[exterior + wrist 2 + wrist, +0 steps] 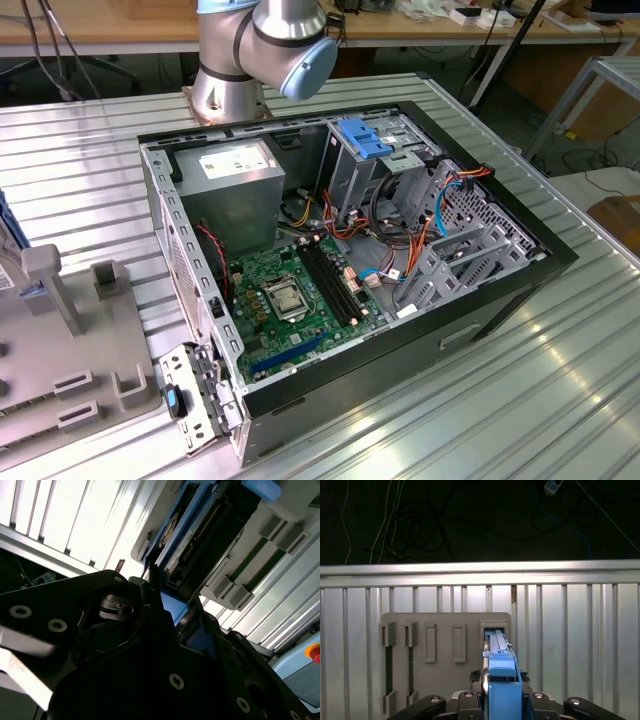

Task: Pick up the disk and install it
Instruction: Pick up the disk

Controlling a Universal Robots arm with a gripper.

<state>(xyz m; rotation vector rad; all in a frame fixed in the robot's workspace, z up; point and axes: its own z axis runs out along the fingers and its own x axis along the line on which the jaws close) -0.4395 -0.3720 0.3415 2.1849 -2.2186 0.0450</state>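
**A:** Where's the disk?

**B:** In the first wrist view the disk [501, 672] stands on edge in the end slot of the grey fixture plate [445, 640], right at the plate's border. Bare slatted table [570, 640] lies open beside it.

**A:** And the gripper?

**B:** The gripper [501, 707] sits right over the disk. The disk is clamped.

**A:** Anything crowding it?

**B:** Two narrow open slots next door, then two slots holding green strips [388, 670].

**A:** Which way does it run?

**B:** Long axis along the slats, pointing at the table's edge rail [480, 569], blue rail uppermost.

**A:** Exterior view?

**B:** Centre frame, the open computer case [420, 335]. The drive cage [365, 140] is upper centre, with the power supply [235, 180] to its left. Orange and red cables [425, 215] crowd the gap between cage and motherboard [300, 290]. The arm's base [255, 60] stands at the top edge.
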